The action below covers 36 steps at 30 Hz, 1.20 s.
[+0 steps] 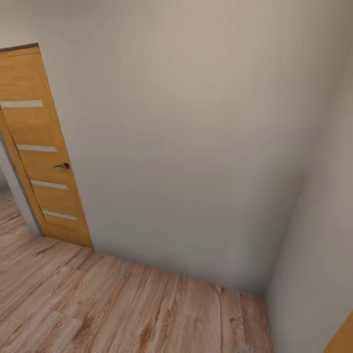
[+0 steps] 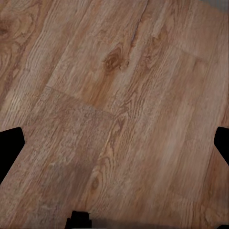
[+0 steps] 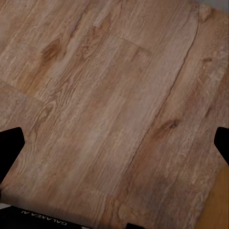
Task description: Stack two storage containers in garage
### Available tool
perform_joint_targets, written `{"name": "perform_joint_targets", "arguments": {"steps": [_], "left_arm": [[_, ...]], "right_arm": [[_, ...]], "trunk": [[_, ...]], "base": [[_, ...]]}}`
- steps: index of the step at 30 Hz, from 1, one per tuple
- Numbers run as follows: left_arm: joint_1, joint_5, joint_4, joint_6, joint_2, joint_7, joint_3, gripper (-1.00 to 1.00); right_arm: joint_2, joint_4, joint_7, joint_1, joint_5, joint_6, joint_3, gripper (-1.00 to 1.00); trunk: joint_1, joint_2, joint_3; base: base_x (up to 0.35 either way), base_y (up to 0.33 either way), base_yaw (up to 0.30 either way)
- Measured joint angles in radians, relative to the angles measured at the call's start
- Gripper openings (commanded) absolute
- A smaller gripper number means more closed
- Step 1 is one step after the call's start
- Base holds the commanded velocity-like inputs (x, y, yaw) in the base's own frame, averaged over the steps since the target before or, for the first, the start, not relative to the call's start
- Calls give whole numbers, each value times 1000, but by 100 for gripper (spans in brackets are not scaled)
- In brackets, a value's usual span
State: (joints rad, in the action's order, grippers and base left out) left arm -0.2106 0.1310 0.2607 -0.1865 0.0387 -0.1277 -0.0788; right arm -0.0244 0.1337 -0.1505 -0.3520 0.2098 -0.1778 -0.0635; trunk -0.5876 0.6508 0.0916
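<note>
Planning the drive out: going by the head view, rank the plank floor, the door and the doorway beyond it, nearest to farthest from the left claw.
1. plank floor, directly under the left claw.
2. door, ahead left.
3. doorway, behind the door.

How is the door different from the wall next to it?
The door is orange-brown wood, while the wall is plain pale beige. The door has four light stripes and a small dark handle; the wall has no marks at all. The door is narrow, and the wall is far wider. Both rise from the wood plank floor.
</note>
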Motion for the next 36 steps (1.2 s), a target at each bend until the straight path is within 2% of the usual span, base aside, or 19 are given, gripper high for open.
{"name": "perform_joint_targets", "arguments": {"steps": [36], "left_arm": [[0, 0, 0, 0, 0, 0, 0, 100]], "right_arm": [[0, 0, 0, 0, 0, 0, 0, 100]], "trunk": [[0, 0, 0]], "base": [[306, 0, 253]]}}
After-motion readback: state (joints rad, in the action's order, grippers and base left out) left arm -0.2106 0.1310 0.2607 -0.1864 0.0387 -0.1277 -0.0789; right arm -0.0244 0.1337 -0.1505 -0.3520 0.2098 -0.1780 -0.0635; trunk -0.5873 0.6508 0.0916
